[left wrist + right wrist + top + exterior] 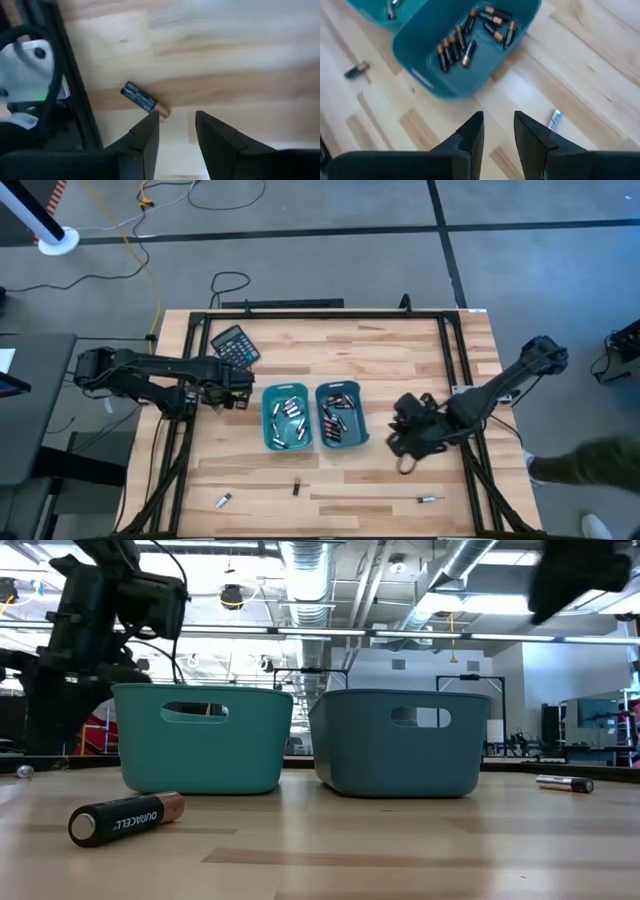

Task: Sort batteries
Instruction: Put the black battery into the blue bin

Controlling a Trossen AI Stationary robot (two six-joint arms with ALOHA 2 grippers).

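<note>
Two teal bins stand side by side mid-table. The left bin (287, 417) holds silvery batteries, the right bin (341, 415) (420, 55) dark ones with copper ends (465, 40). My left gripper (225, 395) (175, 120) hangs open over the wood left of the bins, pointing down. A dark copper-ended battery (142, 99) lies on the table just beyond one fingertip; touching or not, I cannot tell. My right gripper (410, 445) (497, 122) is open above the table right of the bins, with nothing between its fingers. A silvery battery (554, 119) lies near it.
Loose batteries lie near the table's front edge: a silvery one (223, 500), a dark one (296, 487) (125, 818) and another silvery one (430, 500) (565, 783). A black calculator (236, 345) rests at the far left. A black frame (180, 430) borders the table.
</note>
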